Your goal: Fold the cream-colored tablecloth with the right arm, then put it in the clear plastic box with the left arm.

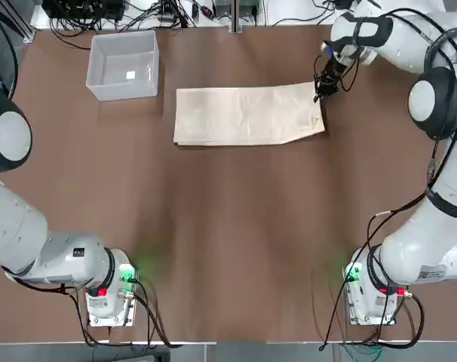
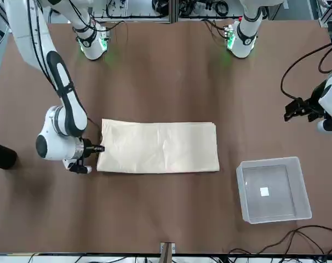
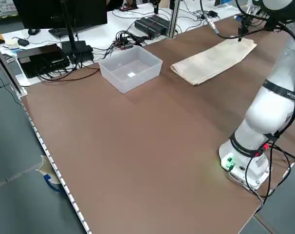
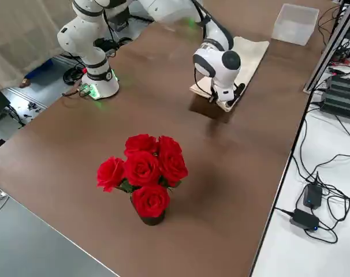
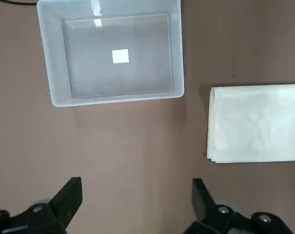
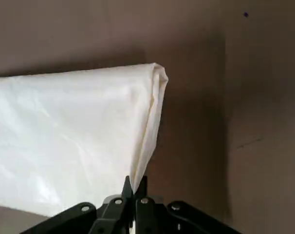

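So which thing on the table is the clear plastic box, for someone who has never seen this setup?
Start at the brown table and go to its far edge on the robot's left, beside the cream-colored tablecloth. The clear plastic box stands there, apart from the cloth: the only walled, see-through container, empty but for a small white label.

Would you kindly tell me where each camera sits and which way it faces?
Top: overhead, bases at bottom; cloth, box, right tool.
Front: across the table, facing the bases.
Left side: raised, over the box toward the cloth; one base.
Right side: raised, past roses.
Left wrist: above the table; open left tool.
Right wrist: fingers shut on the cloth's edge.
Top and front share cloth and box.
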Robot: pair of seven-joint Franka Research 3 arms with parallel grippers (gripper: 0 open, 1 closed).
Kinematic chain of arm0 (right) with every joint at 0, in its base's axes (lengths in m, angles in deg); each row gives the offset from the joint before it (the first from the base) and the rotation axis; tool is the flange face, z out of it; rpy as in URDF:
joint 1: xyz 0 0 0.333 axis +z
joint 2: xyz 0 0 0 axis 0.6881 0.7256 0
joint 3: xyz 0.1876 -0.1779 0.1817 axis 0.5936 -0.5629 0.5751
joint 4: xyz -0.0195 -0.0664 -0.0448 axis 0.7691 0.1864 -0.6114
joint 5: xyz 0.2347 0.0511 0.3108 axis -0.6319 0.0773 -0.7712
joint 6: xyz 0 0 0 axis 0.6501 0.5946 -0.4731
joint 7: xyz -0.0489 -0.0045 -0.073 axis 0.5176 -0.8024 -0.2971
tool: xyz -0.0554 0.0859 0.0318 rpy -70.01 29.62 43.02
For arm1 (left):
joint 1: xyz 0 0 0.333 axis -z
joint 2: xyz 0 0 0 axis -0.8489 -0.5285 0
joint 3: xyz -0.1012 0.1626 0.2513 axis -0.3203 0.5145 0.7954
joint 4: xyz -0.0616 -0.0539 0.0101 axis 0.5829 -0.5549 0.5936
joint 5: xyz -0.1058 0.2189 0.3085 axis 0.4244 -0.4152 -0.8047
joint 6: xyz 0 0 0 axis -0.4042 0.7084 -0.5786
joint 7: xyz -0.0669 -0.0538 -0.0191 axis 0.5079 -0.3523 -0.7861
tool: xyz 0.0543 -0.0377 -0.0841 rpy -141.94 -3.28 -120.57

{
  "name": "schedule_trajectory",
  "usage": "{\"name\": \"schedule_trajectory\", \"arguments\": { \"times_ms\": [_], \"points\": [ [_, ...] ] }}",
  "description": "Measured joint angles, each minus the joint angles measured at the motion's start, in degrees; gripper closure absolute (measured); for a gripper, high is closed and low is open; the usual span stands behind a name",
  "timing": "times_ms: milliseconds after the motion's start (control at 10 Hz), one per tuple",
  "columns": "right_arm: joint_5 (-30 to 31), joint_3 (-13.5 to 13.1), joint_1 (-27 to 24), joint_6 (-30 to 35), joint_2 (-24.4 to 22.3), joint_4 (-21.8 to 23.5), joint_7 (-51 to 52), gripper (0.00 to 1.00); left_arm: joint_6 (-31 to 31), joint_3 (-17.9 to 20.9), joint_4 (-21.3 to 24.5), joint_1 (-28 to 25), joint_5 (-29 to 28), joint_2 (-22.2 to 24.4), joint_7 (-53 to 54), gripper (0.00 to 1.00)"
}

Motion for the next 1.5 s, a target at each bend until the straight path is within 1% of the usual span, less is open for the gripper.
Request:
{"name": "schedule_trajectory", "arguments": {
  "times_ms": [300,500,800,900,1100,1300,1500],
  "points": [
    [0.1,-0.6,-0.7,5.9,-3.9,-2.2,-3.3,0.97,0.0,0.0,0.0,0.0,0.0,-0.2,0.0,0.00],
    [2.1,-0.9,-0.7,9.7,-6.7,-3.9,-8.0,0.97,0.0,0.0,0.0,0.0,0.0,-0.3,0.0,0.00],
    [4.5,-0.5,-0.3,10.2,-8.6,-4.1,-16.3,0.97,0.0,0.0,0.0,0.0,0.0,-0.3,0.0,0.00],
    [5.2,0.1,0.0,10.2,-9.0,-4.3,-20.2,0.97,0.0,0.0,0.0,0.0,0.0,-0.3,0.0,0.00],
    [7.8,2.7,0.6,11.8,-10.8,-4.8,-29.6,0.97,0.0,0.0,0.0,0.0,0.0,-0.3,0.0,0.00],
    [8.3,4.2,1.0,14.9,-12.3,-6.1,-34.6,0.97,0.0,0.0,0.0,0.0,0.0,-0.3,0.0,0.00],
    [8.4,5.3,1.0,17.0,-12.5,-8.7,-38.5,0.97,0.0,0.0,0.0,0.0,0.0,-0.3,0.0,0.00]
  ]
}}
